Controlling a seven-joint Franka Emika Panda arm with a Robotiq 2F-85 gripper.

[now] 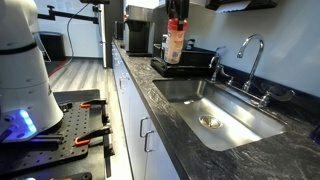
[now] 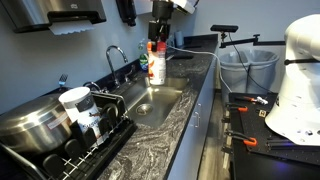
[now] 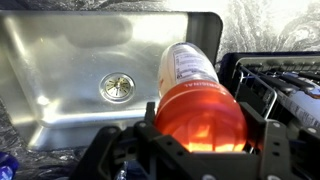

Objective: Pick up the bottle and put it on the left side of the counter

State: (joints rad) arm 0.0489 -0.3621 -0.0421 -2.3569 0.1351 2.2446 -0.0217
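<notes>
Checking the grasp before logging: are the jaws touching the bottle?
Touching. In the wrist view the gripper is shut on the bottle, its red cap pressed against both jaws.

The dark speckled counter [image 2: 165, 150] held an inset steel sink [image 2: 150, 106], with a faucet [image 2: 117, 55] at the sink's eleven o'clock in an exterior view. A black dish rack [image 2: 100, 142] sat on the stone at the sink's seven o'clock.

White cabinets [image 1: 131, 112], brown wooden floor [image 1: 78, 68]
</notes>
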